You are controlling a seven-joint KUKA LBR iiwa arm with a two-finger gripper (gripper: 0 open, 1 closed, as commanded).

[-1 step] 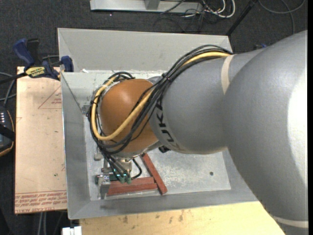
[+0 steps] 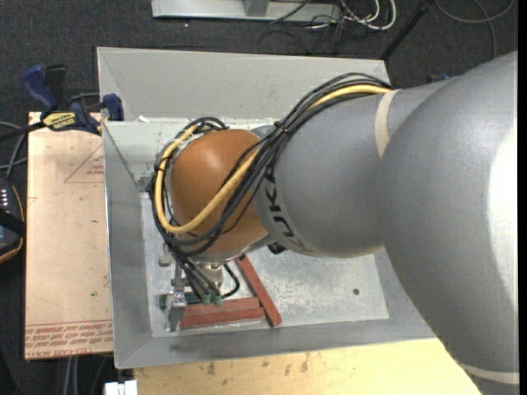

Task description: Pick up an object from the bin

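A: What lies along the lower wall of the bin [image 2: 128,262]?
B: A red-brown L-shaped piece [image 2: 235,312], low and left of centre in the frame.
A: And the gripper [image 2: 186,295]?
B: At that piece's left end. Clenched or released, I cannot tell.
A: Above it?
B: The orange wrist cover [image 2: 218,188], then the grey arm [image 2: 354,179].

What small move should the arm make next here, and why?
Probably a short, straight lowering. The end effector hangs over the left end of the red-brown L-shaped angle piece, lying flat on the floor of the grey metal bin near its lower-left corner in the view. Contact cannot be told, so settling onto the piece likely comes first.
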